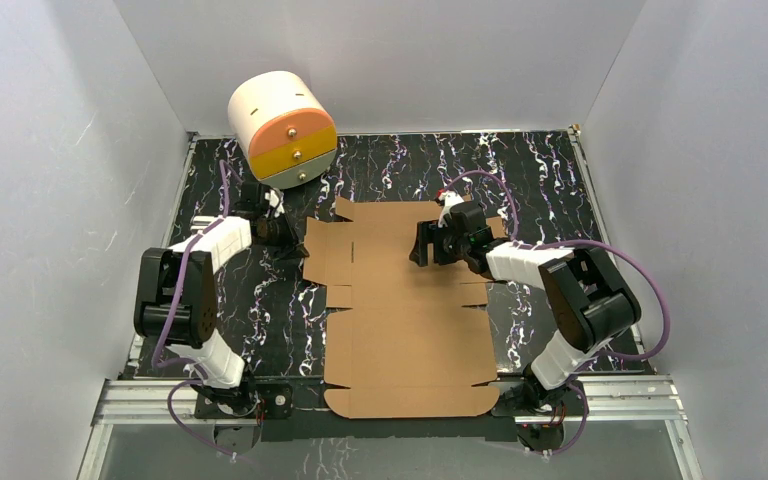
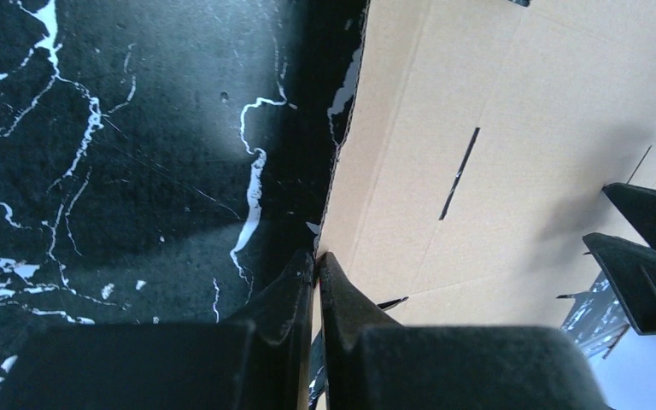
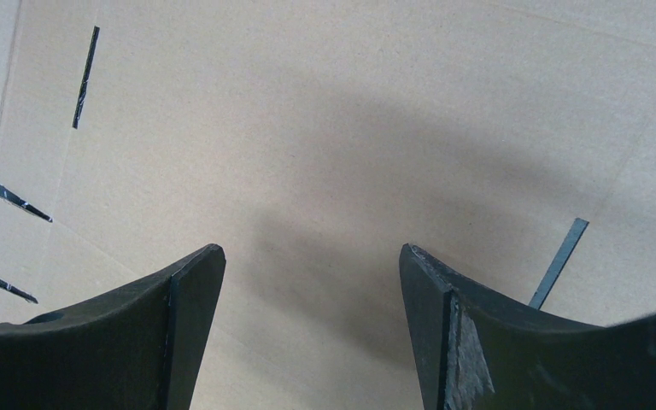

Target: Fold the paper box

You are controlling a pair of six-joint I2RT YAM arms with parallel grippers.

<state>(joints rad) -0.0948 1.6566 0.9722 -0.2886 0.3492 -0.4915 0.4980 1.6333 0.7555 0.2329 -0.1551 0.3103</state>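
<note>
The paper box (image 1: 400, 320) is a flat brown die-cut cardboard sheet with flaps and slits, lying on the black marbled table and overhanging its near edge. My left gripper (image 1: 295, 232) is at the sheet's far-left flap edge. In the left wrist view the gripper (image 2: 316, 256) is shut on that thin edge of the sheet (image 2: 478, 102). My right gripper (image 1: 420, 245) hovers over the far part of the sheet. In the right wrist view it (image 3: 307, 256) is open and empty, with bare cardboard (image 3: 350, 102) below it. Its fingers (image 2: 649, 248) also show in the left wrist view.
A cream cylindrical cabinet (image 1: 282, 128) with orange and yellow drawers lies at the far left, just beyond my left gripper. White walls enclose the table (image 1: 540, 170) on three sides. A metal rail (image 1: 160, 395) runs along the near edge.
</note>
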